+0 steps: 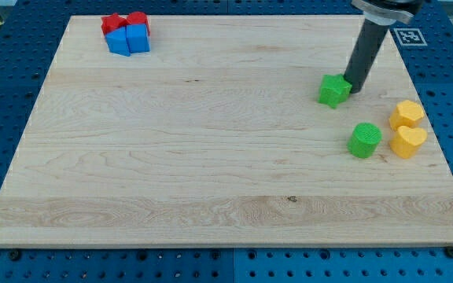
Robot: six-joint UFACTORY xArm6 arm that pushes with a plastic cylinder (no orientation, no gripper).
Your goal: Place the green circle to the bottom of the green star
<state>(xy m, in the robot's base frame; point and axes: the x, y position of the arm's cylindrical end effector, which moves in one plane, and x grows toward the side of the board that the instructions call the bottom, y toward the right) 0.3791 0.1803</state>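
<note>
While the green circle point(364, 140) lies at the frame's right, just below-right of the green star point(334, 90), the rod's tip point(354, 90) seems to touch the star's right side (nothing is gripped). Light and rigid, the circle should slide easily when pushed on its side.

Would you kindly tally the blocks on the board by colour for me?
Red: 2 blocks
Blue: 2 blocks
Green: 2, the green star and the green circle
Yellow: 2 blocks
Total: 8
</note>
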